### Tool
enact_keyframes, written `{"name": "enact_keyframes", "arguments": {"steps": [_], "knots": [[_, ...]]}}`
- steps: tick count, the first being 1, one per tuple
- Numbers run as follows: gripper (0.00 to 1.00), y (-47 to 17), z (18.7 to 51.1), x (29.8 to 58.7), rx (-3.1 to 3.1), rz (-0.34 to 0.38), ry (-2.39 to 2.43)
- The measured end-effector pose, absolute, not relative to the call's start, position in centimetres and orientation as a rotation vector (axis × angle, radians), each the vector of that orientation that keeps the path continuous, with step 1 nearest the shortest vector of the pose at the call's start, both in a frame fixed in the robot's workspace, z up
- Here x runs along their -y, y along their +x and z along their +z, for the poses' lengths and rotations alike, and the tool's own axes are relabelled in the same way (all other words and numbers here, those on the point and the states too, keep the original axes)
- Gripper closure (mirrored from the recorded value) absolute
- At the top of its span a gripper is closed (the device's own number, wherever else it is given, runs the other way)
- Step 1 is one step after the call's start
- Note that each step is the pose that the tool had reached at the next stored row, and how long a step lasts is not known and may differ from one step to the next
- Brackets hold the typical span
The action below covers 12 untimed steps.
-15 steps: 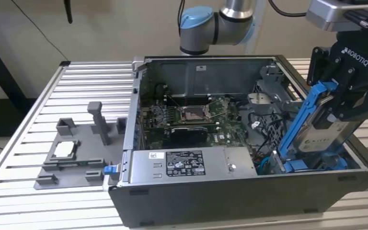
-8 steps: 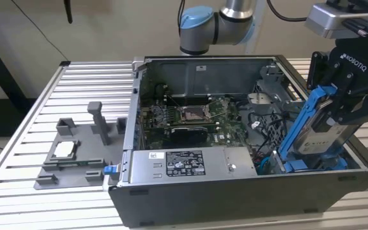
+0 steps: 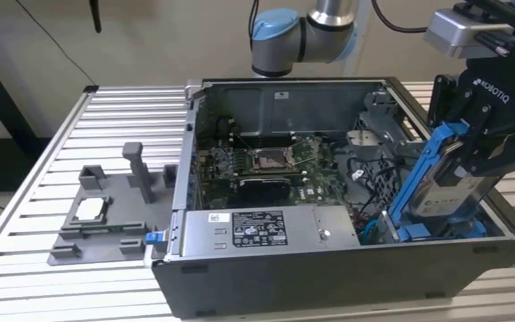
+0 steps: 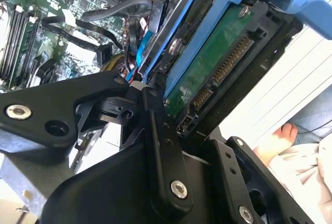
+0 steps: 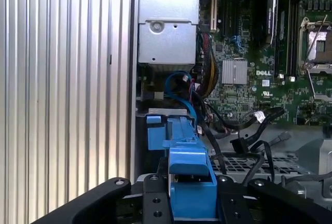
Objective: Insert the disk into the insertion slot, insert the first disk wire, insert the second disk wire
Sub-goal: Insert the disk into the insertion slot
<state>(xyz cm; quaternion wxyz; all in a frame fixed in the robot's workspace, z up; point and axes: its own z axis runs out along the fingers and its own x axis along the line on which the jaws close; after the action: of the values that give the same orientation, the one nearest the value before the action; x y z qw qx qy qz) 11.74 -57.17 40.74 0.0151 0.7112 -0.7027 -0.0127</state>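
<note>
Now — tool (image 3: pixel 483 155) clamped on disk (image 3: pixel 440 196); tilted at insertion slot (image 3: pixel 418 233)

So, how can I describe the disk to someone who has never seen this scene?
Find the open computer case on the slatted table, then its corner at the exterior view's right, where the gripper holds a flat slab steeply tilted. That is the disk: silver-grey with a bright blue frame, unlike the grey power-supply box lying flat nearby.
</note>
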Motion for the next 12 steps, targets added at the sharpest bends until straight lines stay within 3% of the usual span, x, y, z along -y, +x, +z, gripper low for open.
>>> {"name": "enact_keyframes", "arguments": {"steps": [12], "knots": [[0.67,11.61,39.85,56.66,2.183,-0.04,2.216]]}}
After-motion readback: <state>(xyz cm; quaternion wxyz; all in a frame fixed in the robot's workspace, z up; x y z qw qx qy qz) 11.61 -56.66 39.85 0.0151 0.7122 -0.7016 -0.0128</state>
